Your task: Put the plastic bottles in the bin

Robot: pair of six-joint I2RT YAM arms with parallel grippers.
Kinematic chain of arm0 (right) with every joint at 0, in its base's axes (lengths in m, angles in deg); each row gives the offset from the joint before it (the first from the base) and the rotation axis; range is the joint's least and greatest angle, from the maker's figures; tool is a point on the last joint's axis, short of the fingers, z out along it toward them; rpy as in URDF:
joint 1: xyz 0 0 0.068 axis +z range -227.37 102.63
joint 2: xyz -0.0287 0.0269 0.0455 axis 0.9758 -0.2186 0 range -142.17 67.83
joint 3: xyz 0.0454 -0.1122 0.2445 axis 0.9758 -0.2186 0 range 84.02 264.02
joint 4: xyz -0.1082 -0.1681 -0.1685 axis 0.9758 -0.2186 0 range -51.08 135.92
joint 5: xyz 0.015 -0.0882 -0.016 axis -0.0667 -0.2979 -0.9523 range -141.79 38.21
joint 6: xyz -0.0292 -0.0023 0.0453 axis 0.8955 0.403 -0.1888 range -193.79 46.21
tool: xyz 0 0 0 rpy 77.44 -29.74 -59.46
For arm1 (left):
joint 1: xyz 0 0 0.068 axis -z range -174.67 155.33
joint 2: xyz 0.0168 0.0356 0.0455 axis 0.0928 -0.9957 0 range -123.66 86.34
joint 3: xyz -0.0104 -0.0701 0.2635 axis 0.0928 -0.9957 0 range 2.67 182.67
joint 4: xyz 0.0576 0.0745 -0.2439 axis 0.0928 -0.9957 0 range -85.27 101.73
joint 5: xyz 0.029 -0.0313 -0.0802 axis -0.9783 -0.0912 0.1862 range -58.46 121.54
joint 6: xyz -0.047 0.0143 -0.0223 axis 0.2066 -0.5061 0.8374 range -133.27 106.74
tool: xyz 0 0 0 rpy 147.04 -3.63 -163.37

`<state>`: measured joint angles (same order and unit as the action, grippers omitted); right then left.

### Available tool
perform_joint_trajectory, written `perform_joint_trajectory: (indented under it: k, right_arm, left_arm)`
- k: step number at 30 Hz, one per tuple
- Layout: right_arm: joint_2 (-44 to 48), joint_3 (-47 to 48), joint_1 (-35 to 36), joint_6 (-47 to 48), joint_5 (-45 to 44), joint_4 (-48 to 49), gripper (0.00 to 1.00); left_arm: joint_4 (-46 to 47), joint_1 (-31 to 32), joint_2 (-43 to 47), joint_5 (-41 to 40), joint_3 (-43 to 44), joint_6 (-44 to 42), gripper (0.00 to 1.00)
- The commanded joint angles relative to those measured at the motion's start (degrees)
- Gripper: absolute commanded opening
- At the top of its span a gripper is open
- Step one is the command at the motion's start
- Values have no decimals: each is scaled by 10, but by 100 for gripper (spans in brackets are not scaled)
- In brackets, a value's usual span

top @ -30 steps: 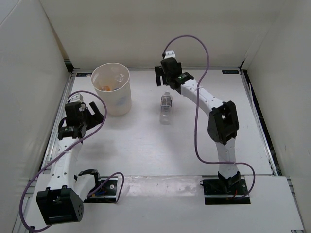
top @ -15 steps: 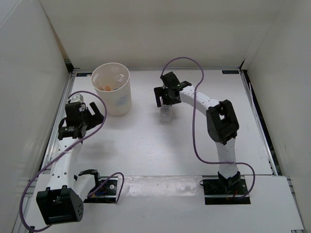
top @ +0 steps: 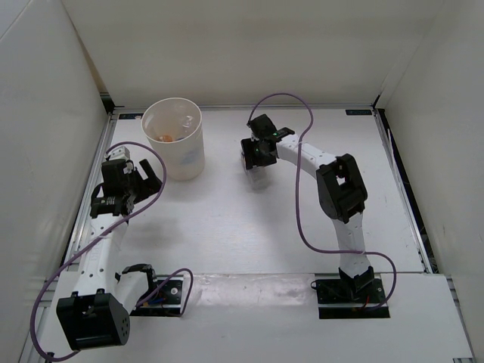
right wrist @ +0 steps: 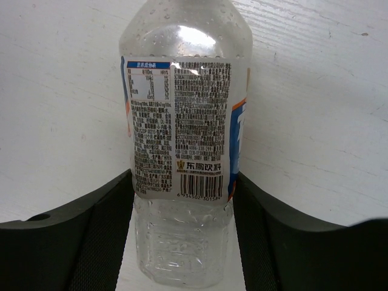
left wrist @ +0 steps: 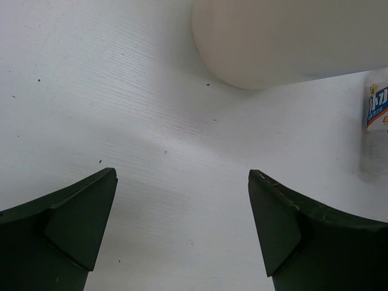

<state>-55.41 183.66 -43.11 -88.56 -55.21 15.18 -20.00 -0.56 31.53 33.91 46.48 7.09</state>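
A clear plastic bottle (right wrist: 182,151) with a blue-edged printed label lies on the white table, seen just below the right gripper (top: 259,180) from above. My right gripper (right wrist: 183,179) is shut on it, both black fingers pressed against its sides near the label's lower edge. The cream-white bin (top: 198,130) stands upright at the back left. Inside it lie a short orange bottle (top: 164,137) and a clear one (top: 185,119). My left gripper (left wrist: 182,176) hangs open and empty over bare table, just short of the bin (left wrist: 273,42).
White walls enclose the table on the left, back and right. In the left wrist view the held bottle's label (left wrist: 377,108) shows at the right edge. Purple cables loop over both arms.
The right gripper came down from the back of the table over the lying bottle and its fingers closed on it. The left arm stayed still.
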Motion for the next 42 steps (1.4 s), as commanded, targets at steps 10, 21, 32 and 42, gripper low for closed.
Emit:
perform_joint_trajectory:
  k: [10,21,32,42]
  right_arm:
    - [3,-33,-5,56,57,-69,56]
    - [5,-30,-17,101,90,-94,56]
    - [48,29,-24,69,122,-51,0]
    - [26,337,-3,34,-24,-12,0]
  left_arm:
    - [-1,0,7,-3,2,-6,100]
    - [3,0,9,-2,-3,-5,100]
    - [9,0,13,-3,-5,-5,100]
    - [7,1,15,3,-7,-5,100]
